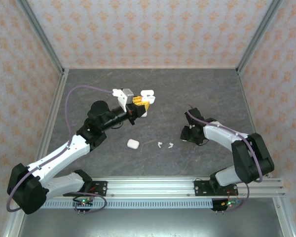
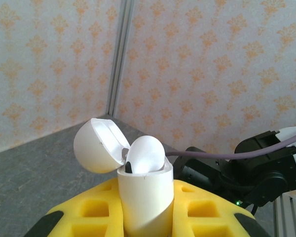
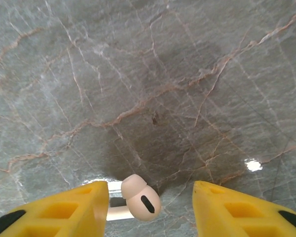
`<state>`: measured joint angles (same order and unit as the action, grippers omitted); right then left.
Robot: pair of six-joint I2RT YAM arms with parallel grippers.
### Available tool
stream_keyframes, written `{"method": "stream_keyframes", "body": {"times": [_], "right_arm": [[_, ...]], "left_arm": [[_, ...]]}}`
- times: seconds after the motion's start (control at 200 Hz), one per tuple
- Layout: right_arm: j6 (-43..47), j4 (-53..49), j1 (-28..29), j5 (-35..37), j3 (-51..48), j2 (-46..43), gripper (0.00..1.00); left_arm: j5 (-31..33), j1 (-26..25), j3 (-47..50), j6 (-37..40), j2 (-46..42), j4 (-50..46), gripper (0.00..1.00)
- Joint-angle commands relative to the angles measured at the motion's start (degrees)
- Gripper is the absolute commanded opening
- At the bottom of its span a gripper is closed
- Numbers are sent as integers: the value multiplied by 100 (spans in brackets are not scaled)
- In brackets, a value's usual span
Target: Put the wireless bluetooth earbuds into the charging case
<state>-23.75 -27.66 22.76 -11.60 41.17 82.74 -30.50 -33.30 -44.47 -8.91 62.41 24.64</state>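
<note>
Left gripper [image 1: 142, 104]: clamping upright charging case [image 2: 145, 197], lid standing open, seated earbud [image 2: 145, 155] showing inside.
Right gripper [image 3: 150, 192]: standing partly apart, straddling loose earbud [image 3: 140, 200] lying on table [image 3: 138, 74].

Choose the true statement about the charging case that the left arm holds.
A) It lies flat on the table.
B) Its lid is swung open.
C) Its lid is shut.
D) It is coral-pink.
B: in the left wrist view the white charging case stands clamped between the yellow fingers, with its lid tipped back to the left.
</note>
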Motion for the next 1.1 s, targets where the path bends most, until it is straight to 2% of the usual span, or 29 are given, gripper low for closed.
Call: {"method": "stream_keyframes", "body": {"times": [0.0, 0.25, 0.54, 0.811, 1.096], "right_arm": [[81, -306, 222, 431, 242, 204, 48], [44, -509, 493, 749, 433, 477, 48], [-140, -650, 501, 1012, 345, 270, 44], [-270, -806, 501, 1168, 169, 19, 30], [-196, -902, 494, 1173, 173, -315, 32]], "left_arm": [[114, -13, -185, 73, 56, 76, 0], [137, -10, -180, 133, 17, -39, 0], [149, -15, -180, 139, 17, -100, 0], [156, -14, -178, 139, 19, -142, 0], [159, -11, -148, 148, -5, -204, 0]]}}
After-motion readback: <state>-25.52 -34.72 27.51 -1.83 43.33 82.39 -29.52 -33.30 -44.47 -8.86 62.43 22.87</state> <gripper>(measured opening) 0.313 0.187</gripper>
